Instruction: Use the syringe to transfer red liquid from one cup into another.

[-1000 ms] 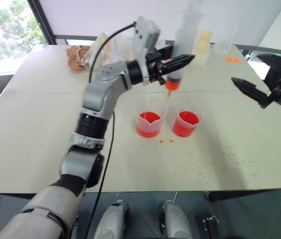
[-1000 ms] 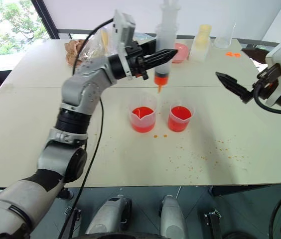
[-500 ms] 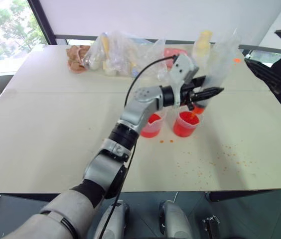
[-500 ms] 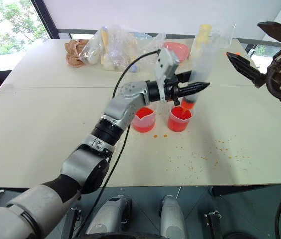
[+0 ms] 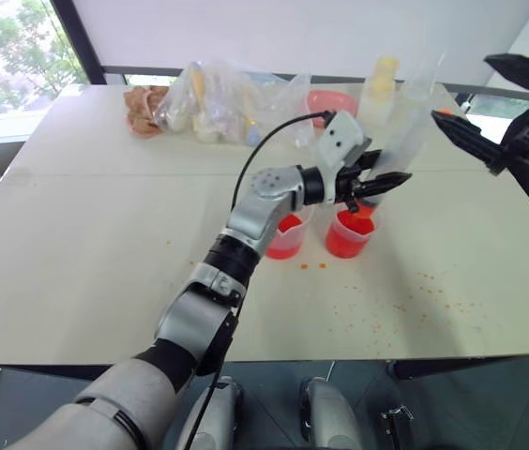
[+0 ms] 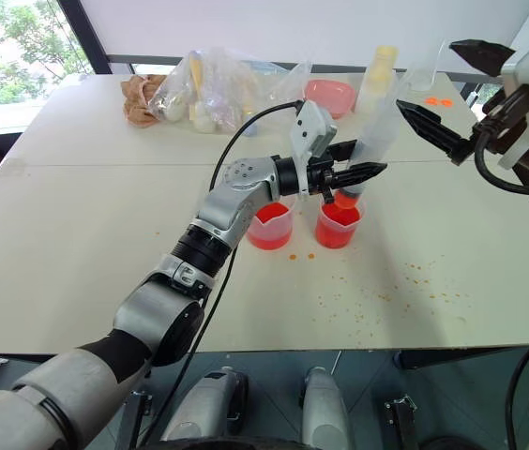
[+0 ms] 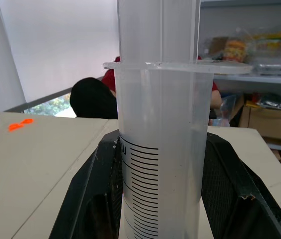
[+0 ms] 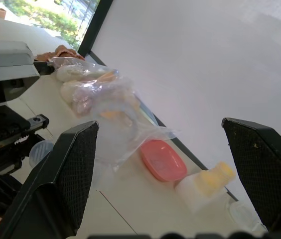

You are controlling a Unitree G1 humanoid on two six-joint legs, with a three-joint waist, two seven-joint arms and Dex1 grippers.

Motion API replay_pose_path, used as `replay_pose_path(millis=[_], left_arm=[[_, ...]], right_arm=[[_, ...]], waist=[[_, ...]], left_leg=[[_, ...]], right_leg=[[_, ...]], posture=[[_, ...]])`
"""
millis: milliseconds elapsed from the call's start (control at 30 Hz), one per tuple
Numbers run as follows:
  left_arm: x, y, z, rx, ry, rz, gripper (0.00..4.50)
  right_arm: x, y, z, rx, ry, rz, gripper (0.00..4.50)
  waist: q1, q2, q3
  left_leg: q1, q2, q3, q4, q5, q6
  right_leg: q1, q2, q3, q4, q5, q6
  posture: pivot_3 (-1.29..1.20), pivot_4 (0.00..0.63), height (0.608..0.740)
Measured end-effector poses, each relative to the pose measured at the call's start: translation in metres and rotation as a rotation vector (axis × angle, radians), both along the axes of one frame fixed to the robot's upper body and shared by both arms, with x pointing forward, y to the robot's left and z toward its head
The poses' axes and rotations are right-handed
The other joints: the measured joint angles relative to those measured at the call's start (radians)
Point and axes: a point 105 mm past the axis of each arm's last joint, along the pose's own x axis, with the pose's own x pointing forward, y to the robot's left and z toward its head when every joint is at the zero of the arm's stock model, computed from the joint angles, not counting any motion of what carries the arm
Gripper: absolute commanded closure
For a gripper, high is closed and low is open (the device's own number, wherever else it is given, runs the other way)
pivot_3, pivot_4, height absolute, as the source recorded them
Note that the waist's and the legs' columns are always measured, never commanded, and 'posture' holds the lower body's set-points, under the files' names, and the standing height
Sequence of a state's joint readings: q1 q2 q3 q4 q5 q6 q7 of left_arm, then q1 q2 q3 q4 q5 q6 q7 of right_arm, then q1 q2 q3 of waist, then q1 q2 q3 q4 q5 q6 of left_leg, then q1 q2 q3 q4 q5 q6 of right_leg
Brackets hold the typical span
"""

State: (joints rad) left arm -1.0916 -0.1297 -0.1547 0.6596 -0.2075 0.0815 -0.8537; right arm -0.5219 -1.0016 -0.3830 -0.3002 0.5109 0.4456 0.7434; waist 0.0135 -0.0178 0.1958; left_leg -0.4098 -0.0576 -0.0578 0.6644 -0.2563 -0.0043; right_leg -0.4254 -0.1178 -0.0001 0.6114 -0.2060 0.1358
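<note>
Left gripper [image 6: 363, 172] clamped on one syringe [image 6: 374, 133], orange tip over narrower cup [image 6: 338, 223] | right gripper [image 6: 454, 92] fingers apart, empty | two cups of red liquid [image 6: 338, 215]; spouted cup [image 6: 270, 225] beside | one pink dish [image 6: 328, 95] beyond

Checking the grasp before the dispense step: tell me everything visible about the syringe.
The syringe is a large clear plastic barrel with black graduation lines, a flat finger flange and a plunger rising above it. It leans slightly from upright, orange tip down over the narrower cup of red liquid. The left gripper is shut on its lower barrel, one black finger each side.
</note>
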Motion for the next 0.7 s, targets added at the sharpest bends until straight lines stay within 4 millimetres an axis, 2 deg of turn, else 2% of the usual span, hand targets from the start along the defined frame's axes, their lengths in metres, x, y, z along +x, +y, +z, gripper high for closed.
replay_pose_path(millis=[133,200,267,433,700], left_arm=[[0.001,0.002,-0.004,0.005,-0.001,0.004,2.91],[0.0,0.002,-0.01,0.019,0.004,0.002,2.91],[-0.001,0.001,-0.013,0.036,0.0,-0.002,2.91],[0.0,0.003,-0.01,0.025,-0.007,0.011,2.91],[0.001,0.004,-0.006,0.012,-0.005,0.025,2.91]], right_arm=[[0.008,0.004,-0.001,-0.01,-0.014,0.002,0.37],[0.015,0.005,-0.006,-0.018,-0.015,-0.008,0.91],[0.02,0.007,-0.012,-0.032,-0.002,-0.007,1.75],[0.02,0.016,-0.018,-0.057,0.015,0.036,4.39],[0.018,0.019,-0.016,-0.023,0.01,0.043,4.46]], waist=[[-0.002,0.0,0.0],[-0.002,0.0,0.0],[-0.001,0.0,0.0],[0.0,0.0,0.0],[0.0,0.0,0.0]], left_leg=[[0.0,0.0,0.0,0.0,0.0,0.0],[0.0,0.0,0.0,0.0,0.0,0.0],[0.0,-0.001,0.0,0.0,0.0,0.0],[0.0,0.0,0.0,0.0,0.0,0.0],[0.0,0.0,0.0,0.0,0.0,0.0]], right_leg=[[0.0,0.0,0.0,0.0,0.0,0.0],[0.0,0.0,0.0,0.0,0.0,0.0],[0.0,0.0,0.0,0.0,0.0,0.0],[0.0,0.0,0.0,0.0,0.0,0.0],[0.0,0.0,0.0,0.0,0.0,0.0]], posture=[[0.0,0.15,0.74],[0.0,0.15,0.74],[0.0,0.15,0.74],[0.0,0.15,0.74],[0.0,0.15,0.74]])
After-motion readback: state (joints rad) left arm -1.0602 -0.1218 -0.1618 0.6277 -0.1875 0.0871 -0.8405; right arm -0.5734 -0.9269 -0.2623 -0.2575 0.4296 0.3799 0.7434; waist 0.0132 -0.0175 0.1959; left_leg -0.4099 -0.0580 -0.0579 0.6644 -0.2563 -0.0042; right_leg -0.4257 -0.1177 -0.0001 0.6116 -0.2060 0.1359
